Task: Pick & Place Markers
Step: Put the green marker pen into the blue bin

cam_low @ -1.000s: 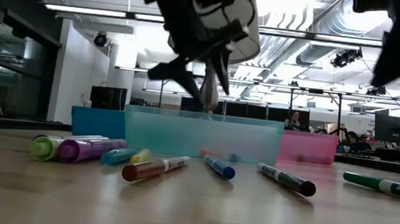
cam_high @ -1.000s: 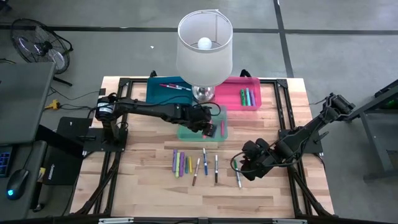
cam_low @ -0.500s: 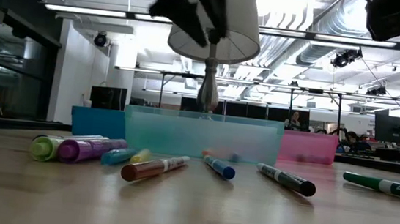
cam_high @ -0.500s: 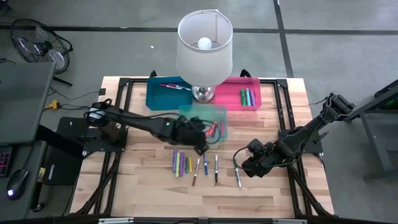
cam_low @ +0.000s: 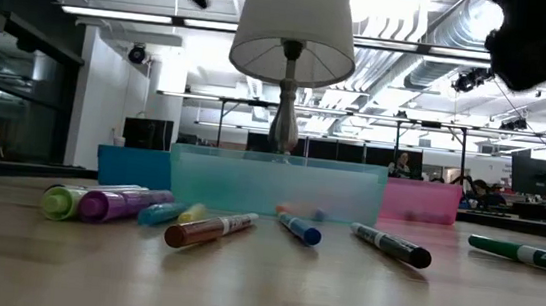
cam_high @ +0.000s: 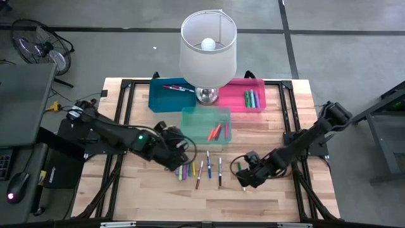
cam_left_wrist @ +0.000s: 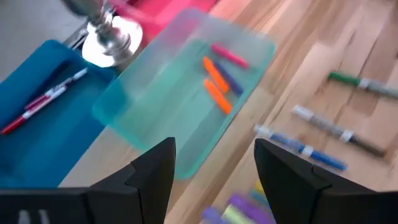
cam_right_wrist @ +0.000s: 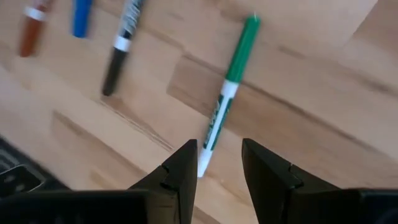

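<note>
right gripper (cam_right_wrist: 216, 163) over green marker (cam_right_wrist: 225, 93)
its fingers are apart, empty, the marker lying flat on the table (cam_high: 278, 202). left gripper (cam_high: 179, 162), fingers apart, hangs by the marker row (cam_high: 197, 168); orange markers (cam_left_wrist: 216, 85) lie in the teal bin (cam_high: 190, 116).

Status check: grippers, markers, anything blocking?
Left gripper open, empty, over the marker row. Right gripper open above green marker. Nothing in the way.
</note>
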Action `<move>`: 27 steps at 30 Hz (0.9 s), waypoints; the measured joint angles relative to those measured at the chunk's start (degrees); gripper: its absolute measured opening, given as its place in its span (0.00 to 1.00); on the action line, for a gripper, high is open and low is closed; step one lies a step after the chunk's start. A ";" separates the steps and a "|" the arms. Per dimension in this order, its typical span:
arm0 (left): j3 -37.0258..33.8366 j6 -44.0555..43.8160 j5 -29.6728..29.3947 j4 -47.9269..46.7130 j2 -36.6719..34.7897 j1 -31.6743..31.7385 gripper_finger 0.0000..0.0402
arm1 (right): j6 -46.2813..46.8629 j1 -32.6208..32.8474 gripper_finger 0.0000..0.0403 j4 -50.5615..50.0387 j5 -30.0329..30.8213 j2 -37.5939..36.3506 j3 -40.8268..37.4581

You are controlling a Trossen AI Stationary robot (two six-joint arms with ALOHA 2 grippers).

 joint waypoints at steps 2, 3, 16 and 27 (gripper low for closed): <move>-1.57 -0.92 -0.21 0.20 -1.85 -1.61 0.53 | 1.57 0.06 0.29 1.07 -0.78 2.00 -0.01; -2.27 -1.30 -0.23 0.63 -2.57 -2.20 0.53 | 2.12 0.06 0.29 1.54 -1.15 2.76 0.01; -5.77 -4.47 0.38 0.54 -4.38 -9.44 0.53 | -1.34 -0.11 0.35 4.21 -2.36 5.24 -0.01; -5.75 -4.51 1.14 0.53 -4.38 -9.27 0.53 | -1.35 -1.81 0.51 5.37 -2.47 7.38 0.02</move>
